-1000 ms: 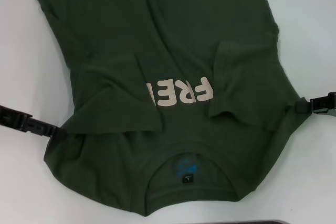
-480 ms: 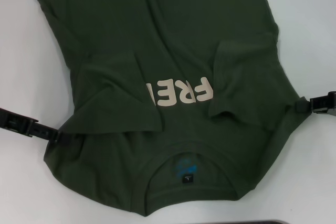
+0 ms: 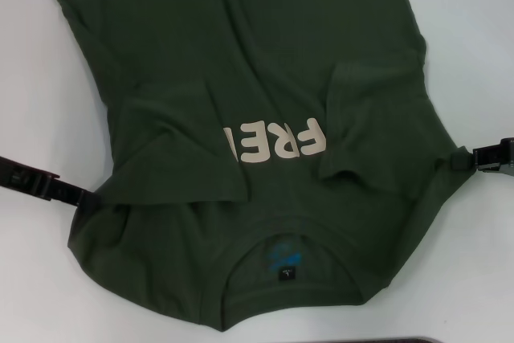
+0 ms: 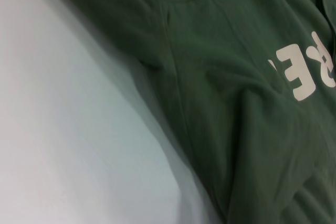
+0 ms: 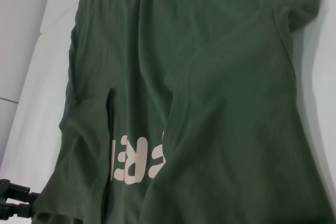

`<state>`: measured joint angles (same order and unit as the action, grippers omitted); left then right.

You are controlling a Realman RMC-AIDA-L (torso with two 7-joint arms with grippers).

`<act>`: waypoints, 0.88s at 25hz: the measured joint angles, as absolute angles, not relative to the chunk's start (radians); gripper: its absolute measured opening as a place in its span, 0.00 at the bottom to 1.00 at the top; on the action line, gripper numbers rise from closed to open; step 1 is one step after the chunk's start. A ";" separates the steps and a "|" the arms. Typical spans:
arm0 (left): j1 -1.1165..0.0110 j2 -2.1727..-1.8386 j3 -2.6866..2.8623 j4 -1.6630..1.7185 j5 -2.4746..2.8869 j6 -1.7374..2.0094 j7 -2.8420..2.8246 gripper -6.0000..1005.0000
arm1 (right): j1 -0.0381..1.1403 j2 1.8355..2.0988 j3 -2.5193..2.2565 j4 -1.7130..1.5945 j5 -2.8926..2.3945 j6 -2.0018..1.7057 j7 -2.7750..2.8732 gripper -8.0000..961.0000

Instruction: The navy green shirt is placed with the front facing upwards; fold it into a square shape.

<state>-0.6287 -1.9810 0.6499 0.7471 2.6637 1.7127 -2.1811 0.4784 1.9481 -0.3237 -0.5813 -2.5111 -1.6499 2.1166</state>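
Note:
The navy green shirt (image 3: pixel 241 62) lies front up on the white table, collar toward me, with cream letters "FRE" (image 3: pixel 277 140) on the chest. Both short sleeves are folded inward over the chest; the left one (image 3: pixel 173 158) covers part of the lettering. A blue print and a small black tag (image 3: pixel 287 275) show inside the collar. My left gripper (image 3: pixel 80 195) is at the shirt's left shoulder edge, and it also shows in the right wrist view (image 5: pixel 13 203). My right gripper (image 3: pixel 464 159) touches the right shoulder edge. The wrist views show the shirt's cloth (image 4: pixel 236 77) (image 5: pixel 210 77).
The white table (image 3: pixel 32 78) shows bare on both sides of the shirt. The shirt's lower part runs out of the head view at the far side. A dark edge (image 3: pixel 401 340) lies along the near side of the table.
My left gripper has drawn slightly back toward the shirt's left edge and shifted a little farther from me. The right gripper and the shirt stay almost still.

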 joint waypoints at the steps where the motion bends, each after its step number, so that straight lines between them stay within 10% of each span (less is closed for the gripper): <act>1: -0.630 -1.981 0.649 0.747 2.662 1.711 -2.181 0.64 | 0.478 1.948 -0.324 -0.581 -2.511 -1.649 2.117 0.05; 8: -0.633 -1.981 0.651 0.746 2.662 1.717 -2.182 0.20 | 0.480 1.946 -0.324 -0.581 -2.511 -1.647 2.117 0.04; 22: -0.641 -1.984 0.655 0.748 2.663 1.739 -2.174 0.09 | 0.482 1.945 -0.324 -0.581 -2.511 -1.645 2.120 0.04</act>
<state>-0.6412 -1.9836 0.6547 0.7482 2.6632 1.7393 -2.1744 0.4820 1.9450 -0.3237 -0.5813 -2.5111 -1.6446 2.1199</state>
